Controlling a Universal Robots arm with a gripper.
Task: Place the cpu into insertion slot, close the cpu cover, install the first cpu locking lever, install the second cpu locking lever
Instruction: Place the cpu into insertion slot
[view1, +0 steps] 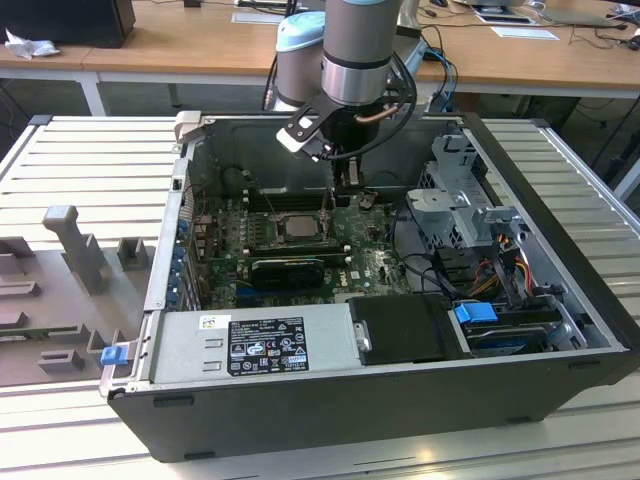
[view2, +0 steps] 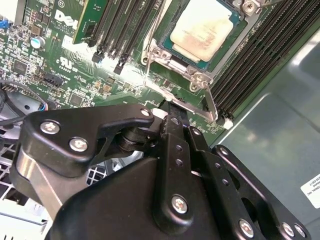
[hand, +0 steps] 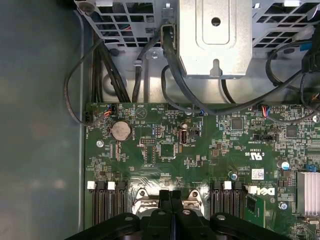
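CPU (view2: 207, 27) seated, cover (view2: 156, 53) still open — fingers (hand: 164, 199) pinched together, empty, by the lever (view2: 211, 102); risk: a slip off it gouges the board (view2: 65, 65).

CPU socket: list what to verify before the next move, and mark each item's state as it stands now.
1. The chip lies flat in place: ok.
2. The cover is down around the chip: not yet.
3. The lever beside the cover is hooked: cannot tell.
4. The gripper is shut with nothing held: ok.
5. The gripper touches the lever: cannot tell.
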